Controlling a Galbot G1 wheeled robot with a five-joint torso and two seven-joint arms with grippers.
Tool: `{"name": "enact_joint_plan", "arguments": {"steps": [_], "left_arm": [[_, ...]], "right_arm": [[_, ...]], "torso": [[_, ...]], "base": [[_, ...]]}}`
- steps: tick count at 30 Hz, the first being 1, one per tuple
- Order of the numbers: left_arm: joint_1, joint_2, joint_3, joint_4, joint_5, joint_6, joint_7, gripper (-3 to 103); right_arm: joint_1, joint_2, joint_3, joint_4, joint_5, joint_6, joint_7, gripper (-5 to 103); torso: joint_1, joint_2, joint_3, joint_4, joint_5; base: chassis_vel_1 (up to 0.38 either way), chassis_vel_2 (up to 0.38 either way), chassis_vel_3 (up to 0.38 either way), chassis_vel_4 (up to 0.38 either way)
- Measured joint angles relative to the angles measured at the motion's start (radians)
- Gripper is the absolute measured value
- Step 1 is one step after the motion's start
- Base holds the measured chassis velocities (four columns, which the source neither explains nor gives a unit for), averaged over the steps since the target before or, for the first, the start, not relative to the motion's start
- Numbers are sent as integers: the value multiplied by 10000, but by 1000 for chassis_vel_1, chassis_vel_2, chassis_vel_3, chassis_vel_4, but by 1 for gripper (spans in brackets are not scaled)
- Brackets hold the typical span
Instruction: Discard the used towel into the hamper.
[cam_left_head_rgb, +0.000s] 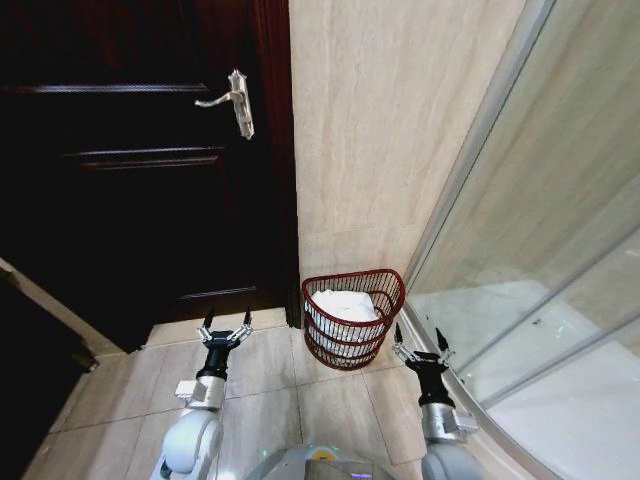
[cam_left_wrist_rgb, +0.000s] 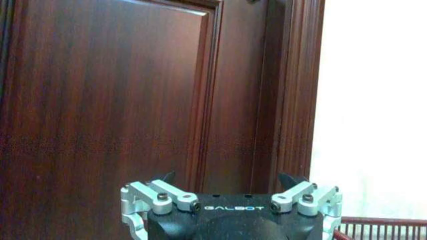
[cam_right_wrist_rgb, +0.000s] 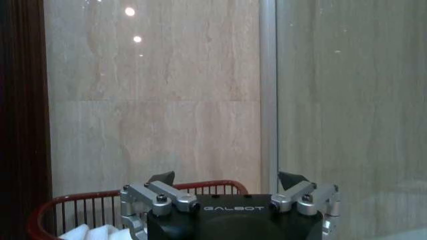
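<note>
Towel (cam_left_head_rgb: 345, 305) lies inside hamper (cam_left_head_rgb: 388, 283), against the wall. It looks soft, light; I'd pinch a fold. Left claw (cam_left_head_rgb: 227, 321) and right claw (cam_left_head_rgb: 418, 335) both spread, empty, flanking the hamper.

Pale beige tiled floor (cam_left_head_rgb: 270, 385) with thin grout lines, running up to a dark wooden door (cam_left_head_rgb: 130, 180) on one side and a glass shower screen (cam_left_head_rgb: 540, 300) on the other. Standing directly on the tiles — a red-brown wire hamper (cam_left_head_rgb: 352, 345), set against the foot of the beige wall (cam_left_head_rgb: 390, 130), just beside the door frame. Inside the hamper, a crumpled white towel (cam_left_head_rgb: 345, 305), heaped up to about the rim. Upright, tapering toward its base.
</note>
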Motion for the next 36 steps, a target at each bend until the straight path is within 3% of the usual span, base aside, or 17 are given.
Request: {"name": "enact_joint_plan", "arguments": {"steps": [8, 14, 36], "left_arm": [[1, -21, 131, 10, -43, -22, 6, 100], [-17, -1, 171, 187, -224, -494, 75, 100], [-39, 23, 173, 233, -245, -520, 377, 100]], "right_arm": [[-91, 7, -17, 31, -17, 15, 52, 100], [-131, 45, -48, 77, -263, -331, 234, 100], [-265, -39, -440, 189, -509, -656, 706, 100]], "torso": [[-90, -275, -186, 0, 0], [-121, -452, -331, 0, 0], [-100, -395, -299, -1, 0]], "base": [[0, 0, 0, 0], [0, 0, 0, 0], [0, 0, 0, 0]]}}
